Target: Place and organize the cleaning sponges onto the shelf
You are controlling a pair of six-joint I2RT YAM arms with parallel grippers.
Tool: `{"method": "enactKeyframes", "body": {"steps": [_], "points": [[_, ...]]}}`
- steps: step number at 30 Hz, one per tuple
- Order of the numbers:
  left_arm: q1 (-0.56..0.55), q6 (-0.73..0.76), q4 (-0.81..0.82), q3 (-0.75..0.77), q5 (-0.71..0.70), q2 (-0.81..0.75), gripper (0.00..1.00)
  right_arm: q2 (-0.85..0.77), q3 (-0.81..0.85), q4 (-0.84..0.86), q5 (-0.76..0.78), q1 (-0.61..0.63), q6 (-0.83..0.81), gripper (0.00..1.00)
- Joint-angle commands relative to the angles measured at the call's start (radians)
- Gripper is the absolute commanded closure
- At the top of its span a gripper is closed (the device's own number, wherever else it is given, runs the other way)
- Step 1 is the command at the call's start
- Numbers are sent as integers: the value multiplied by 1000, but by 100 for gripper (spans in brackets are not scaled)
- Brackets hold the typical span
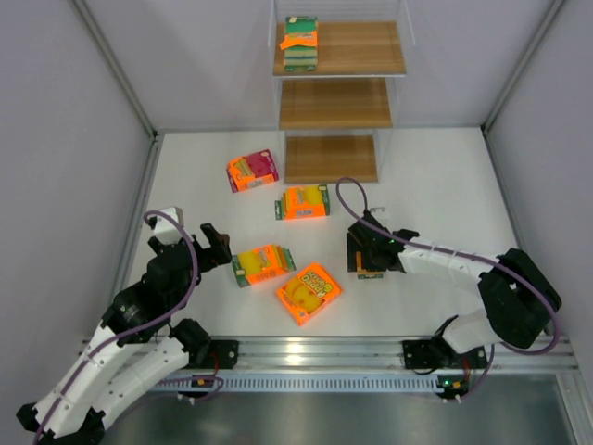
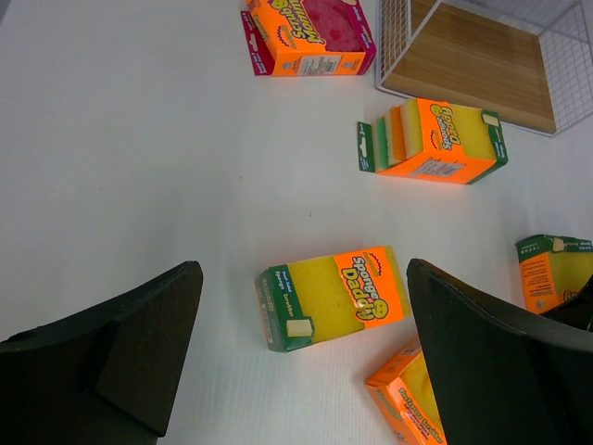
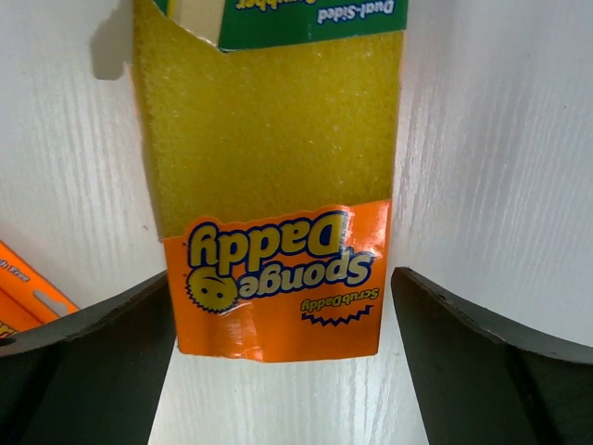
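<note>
**Five packs on the table, one on the shelf**

One sponge pack (image 1: pixel 299 44) lies on the top board of the shelf (image 1: pixel 338 107), at its left side. The other five are on the white table (image 1: pixel 435 176) before the shelf: a pink-red pack (image 1: pixel 252 171), an orange pack (image 1: pixel 304 202) near the lowest board, and two more orange packs (image 1: pixel 264 264) (image 1: pixel 309 293) in the middle.

The fifth pack (image 3: pixel 278 185) is almost covered by the right gripper (image 3: pixel 281 306) in the top view. In the wrist view it lies between the two fingers, which stand apart. A thin white gap shows at the right finger. At the left finger, contact cannot be told. The far end of this pack is cut off by the frame.

The left gripper (image 2: pixel 304 269) is wide apart above the table and holds nothing. Its fingers hide parts of two packs at the right and bottom edge.
</note>
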Motion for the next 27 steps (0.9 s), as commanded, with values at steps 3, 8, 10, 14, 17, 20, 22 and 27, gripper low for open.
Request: {"method": "enactKeyframes", "body": {"steps": [3, 8, 10, 14, 17, 20, 22, 27], "points": [[-2, 4, -6, 5, -11, -10, 2, -40, -60, 125, 98, 17, 43, 9], [-3, 4, -6, 5, -11, -7, 2, -15, -61, 162, 101, 18, 33, 30], [-2, 3, -6, 5, -11, -6, 2, -34, -54, 159, 121, 21, 24, 45], [-2, 4, -6, 5, -11, -4, 2, -103, -19, 115, 144, 21, -9, 55], [-2, 3, -6, 5, -11, -6, 2, -152, 94, 19, 144, 21, -64, 55], [-2, 3, -6, 5, -11, -6, 2, -185, 261, -32, 152, 21, -145, 56], [-2, 1, -6, 4, -9, -6, 2, -186, 405, -26, 150, 20, -237, 57], [-2, 3, -4, 4, -9, 11, 2, -51, 930, -121, 204, 18, -429, 61]]}}
